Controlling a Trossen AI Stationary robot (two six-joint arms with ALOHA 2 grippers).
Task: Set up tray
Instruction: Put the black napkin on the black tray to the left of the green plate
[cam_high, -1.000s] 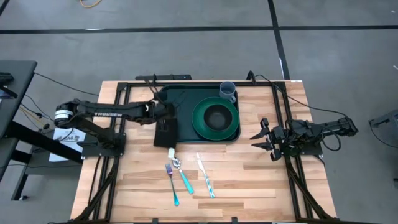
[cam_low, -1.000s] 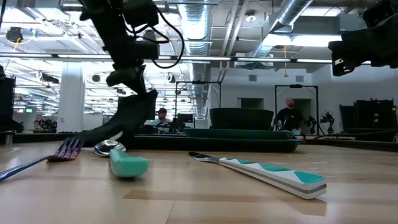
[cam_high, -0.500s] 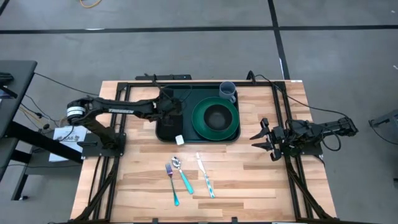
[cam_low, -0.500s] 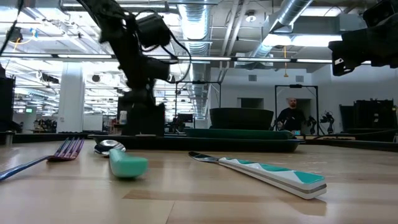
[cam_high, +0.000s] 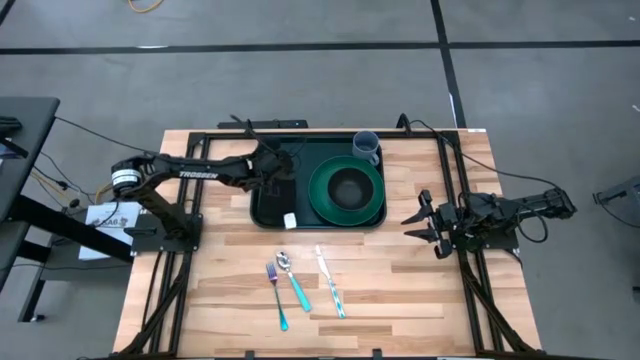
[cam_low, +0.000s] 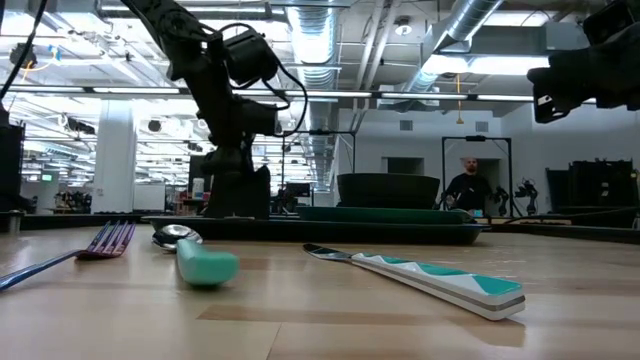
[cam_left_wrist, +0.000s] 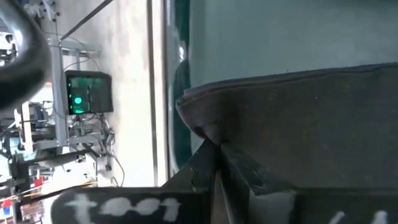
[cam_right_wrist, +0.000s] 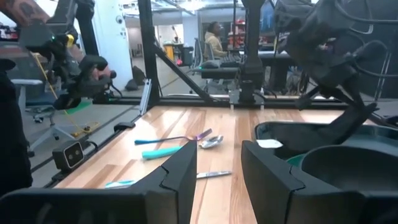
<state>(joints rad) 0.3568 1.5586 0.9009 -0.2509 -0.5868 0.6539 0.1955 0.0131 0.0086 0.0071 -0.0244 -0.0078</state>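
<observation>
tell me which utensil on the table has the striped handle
The knife, rightmost of the three: its handle is white with teal stripes. The spoon has plain teal, the fork a thin one.

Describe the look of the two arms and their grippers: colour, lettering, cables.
Both arms are dark, built of slim jointed segments. The left arm carries white lettering along its forearm and a pale ring at one joint. The right arm trails black cables. The right gripper has two dark, blocky fingers.

Tray (cam_high: 268, 217): right half filled by plate (cam_high: 346, 190) with bowl; cup (cam_high: 366, 146) blocks the far right corner; left half occupied by the left gripper (cam_high: 274, 168) and black napkin (cam_low: 236, 192). Fork (cam_high: 276, 290), spoon (cam_high: 292, 278) and knife (cam_high: 330, 280) obstruct the near centre. Bare table (cam_high: 420, 290) lies open at near right.
</observation>
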